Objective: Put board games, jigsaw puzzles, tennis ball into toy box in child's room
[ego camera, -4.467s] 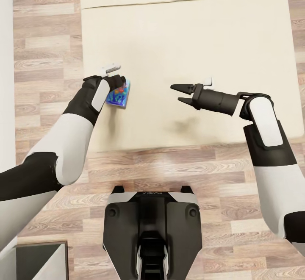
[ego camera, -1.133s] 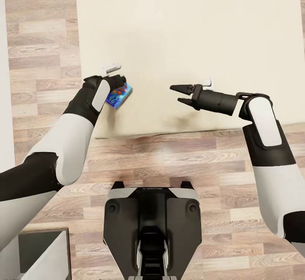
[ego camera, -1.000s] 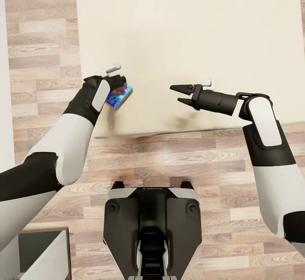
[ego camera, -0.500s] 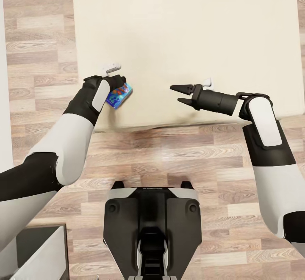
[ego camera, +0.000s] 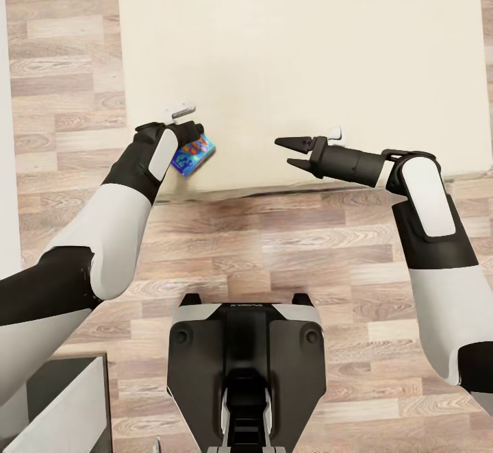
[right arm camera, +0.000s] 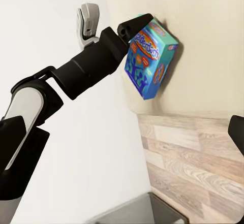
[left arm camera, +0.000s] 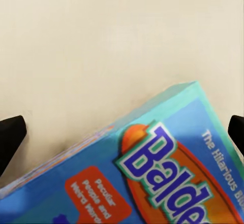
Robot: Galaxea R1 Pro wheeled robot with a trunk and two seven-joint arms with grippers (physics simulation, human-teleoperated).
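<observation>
Blue board game point(ego camera: 192, 154) clamped in left gripper point(ego camera: 186, 139) above bed point(ego camera: 308, 42), right gripper point(ego camera: 289, 152) spread, empty

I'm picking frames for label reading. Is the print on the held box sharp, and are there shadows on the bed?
Left wrist view: the blue printed game box is close, its lettering soft but readable and cropped. Head view: the beige bed mattress is evenly lit, with a thin dark shadow along its near edge.

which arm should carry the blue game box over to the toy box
Left. The left gripper is shut on the blue game box, lifted off the bed; the right gripper is open and empty.
</observation>
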